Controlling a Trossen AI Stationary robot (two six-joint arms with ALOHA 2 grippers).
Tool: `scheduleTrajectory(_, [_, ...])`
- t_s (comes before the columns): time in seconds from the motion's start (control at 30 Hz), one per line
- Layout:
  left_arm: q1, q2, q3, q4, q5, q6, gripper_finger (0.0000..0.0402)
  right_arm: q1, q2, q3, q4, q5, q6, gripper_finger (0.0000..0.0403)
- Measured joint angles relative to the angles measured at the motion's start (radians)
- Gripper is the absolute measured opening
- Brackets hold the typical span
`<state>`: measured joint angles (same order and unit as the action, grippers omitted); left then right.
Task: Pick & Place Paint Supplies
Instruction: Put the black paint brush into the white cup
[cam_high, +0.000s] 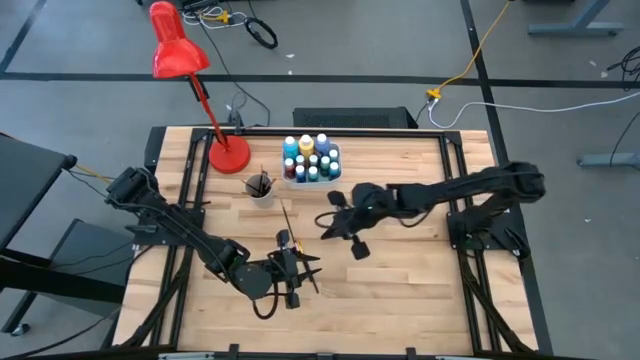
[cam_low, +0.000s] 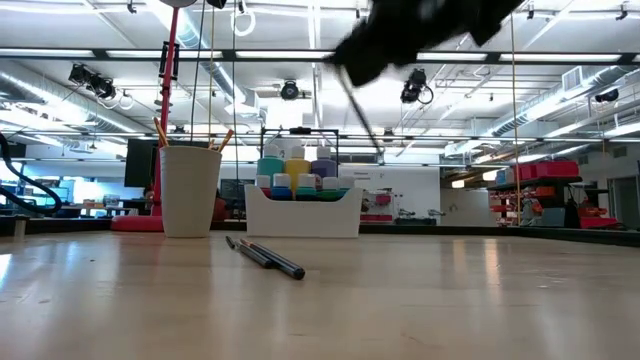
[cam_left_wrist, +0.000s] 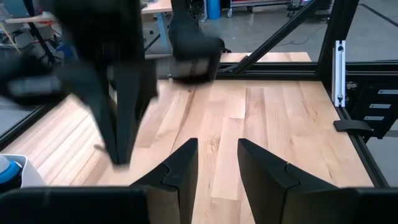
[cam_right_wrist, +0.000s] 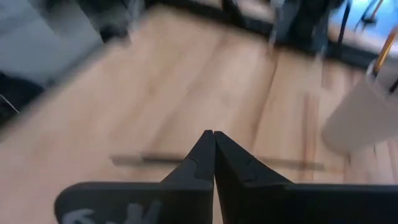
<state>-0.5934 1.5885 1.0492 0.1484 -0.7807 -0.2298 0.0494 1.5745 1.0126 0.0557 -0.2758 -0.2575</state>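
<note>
Two dark paintbrushes lie side by side on the wooden table, one showing as a thin line in the high view. My right gripper hangs shut above the table's middle, blurred in the low view, and a thin dark paintbrush slants down from it. My left gripper stands open near the front, close to the lying brushes, with nothing between its fingers. Several small paint bottles stand in a white tray. A white cup holds more brushes. My right gripper is shut on a thin paintbrush, which hangs clear of the table and slants downward below the fingers. Blur hides the place of contact, so which part of the brush it has cannot be told. The fingertips meet with no gap.
A red desk lamp stands at the far left of the table, next to the cup. Black frame rails run along the table's edges. Bare wood lies at the right and near the front edge.
</note>
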Motion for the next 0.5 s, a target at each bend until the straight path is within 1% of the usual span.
scheduleTrajectory(0.17, [-0.001, 0.000, 0.000, 0.000, -0.006, 0.026, 0.0121, 0.033, -0.118, -0.021, 0.024, -0.010, 0.148, 0.0000])
scheduleTrajectory(0.3, [-0.002, 0.000, 0.000, -0.001, -0.052, 0.026, 0.0124, 0.059, -0.196, -0.079, 0.102, -0.077, 0.238, 0.0000])
scheduleTrajectory(0.43, [0.003, 0.000, 0.000, 0.000, -0.019, 0.023, 0.0144, 0.106, -0.262, -0.181, 0.342, -0.077, 0.278, 0.0000])
scheduleTrajectory(0.5, [0.010, 0.000, 0.000, 0.002, -0.005, 0.025, 0.0160, 0.127, -0.266, -0.241, 0.497, -0.067, 0.280, 0.0000])
